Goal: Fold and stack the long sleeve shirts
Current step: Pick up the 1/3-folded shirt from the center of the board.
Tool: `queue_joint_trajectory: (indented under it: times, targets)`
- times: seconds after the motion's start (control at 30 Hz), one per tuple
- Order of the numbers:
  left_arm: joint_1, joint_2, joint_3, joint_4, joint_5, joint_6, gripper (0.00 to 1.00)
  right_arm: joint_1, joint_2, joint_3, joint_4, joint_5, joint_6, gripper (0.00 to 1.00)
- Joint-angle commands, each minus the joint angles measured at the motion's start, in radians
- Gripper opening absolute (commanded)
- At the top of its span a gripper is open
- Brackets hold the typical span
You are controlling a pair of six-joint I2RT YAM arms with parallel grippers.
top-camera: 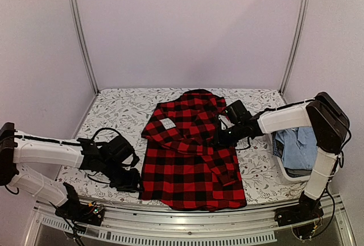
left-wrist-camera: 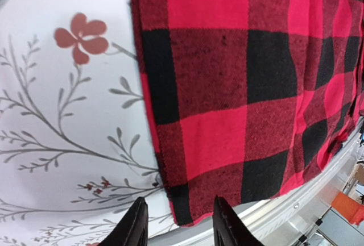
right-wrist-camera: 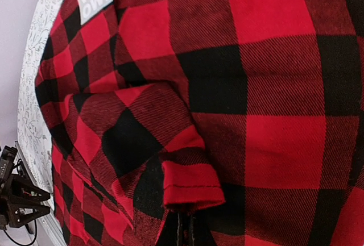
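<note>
One long sleeve shirt in red-and-black check lies spread on the table, collar at the far end, with a white label showing. My left gripper sits low at the shirt's near-left corner. In the left wrist view the left gripper is open and the shirt's corner lies just ahead of its fingertips. My right gripper is at the shirt's right side. In the right wrist view the right gripper is shut on the sleeve cuff, folded over the shirt's body.
A white basket with blue cloth in it stands at the table's right edge, beside the right arm. The floral tablecloth covers the table. The table's metal front rail runs just below the shirt's hem.
</note>
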Motion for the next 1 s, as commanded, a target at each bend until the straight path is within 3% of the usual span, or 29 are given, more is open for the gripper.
queue_joint_trajectory:
  times: [0.0,0.2,0.4,0.5,0.77,0.97]
  targets:
    - [-0.065,0.035,-0.009,0.015,0.021,-0.051,0.38,0.007,0.046,-0.027,0.042,0.022,-0.006,0.0]
    - [-0.1,0.074,-0.018,0.007,0.028,-0.07,0.3,0.013,0.09,-0.041,0.078,0.023,0.011,0.0]
    - [-0.116,0.118,-0.015,0.019,0.038,-0.066,0.1,0.019,0.125,-0.047,0.117,0.025,0.038,0.0]
    - [-0.109,0.112,-0.005,-0.038,0.003,-0.049,0.04,0.025,0.137,-0.047,0.146,0.023,0.056,0.0]
    - [-0.031,0.051,0.007,-0.143,-0.031,0.012,0.0,0.037,0.155,-0.04,0.154,0.049,0.091,0.0]
    - [-0.015,0.015,0.029,-0.183,-0.034,0.033,0.0,0.038,0.073,0.045,0.033,0.079,0.064,0.0]
